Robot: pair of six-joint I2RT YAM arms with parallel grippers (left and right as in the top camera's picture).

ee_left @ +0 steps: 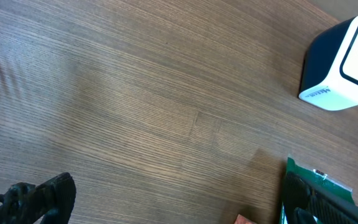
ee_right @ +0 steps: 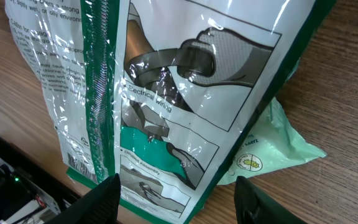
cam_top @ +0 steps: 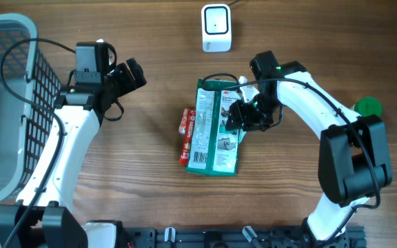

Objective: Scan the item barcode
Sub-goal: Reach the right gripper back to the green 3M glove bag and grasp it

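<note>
A green and white plastic package lies flat mid-table, partly over a red packet. Its barcode is on the near left corner and also shows as the barcode in the right wrist view. The white scanner stands at the far edge, and the scanner faces the left wrist camera. My right gripper hovers open over the package's right edge; in its own view the right gripper straddles the package. My left gripper is open and empty over bare wood.
A grey mesh basket fills the left side. A pale green bag pokes out from under the package. A green round object sits at the right behind the right arm. The package edge appears by the left gripper's right finger.
</note>
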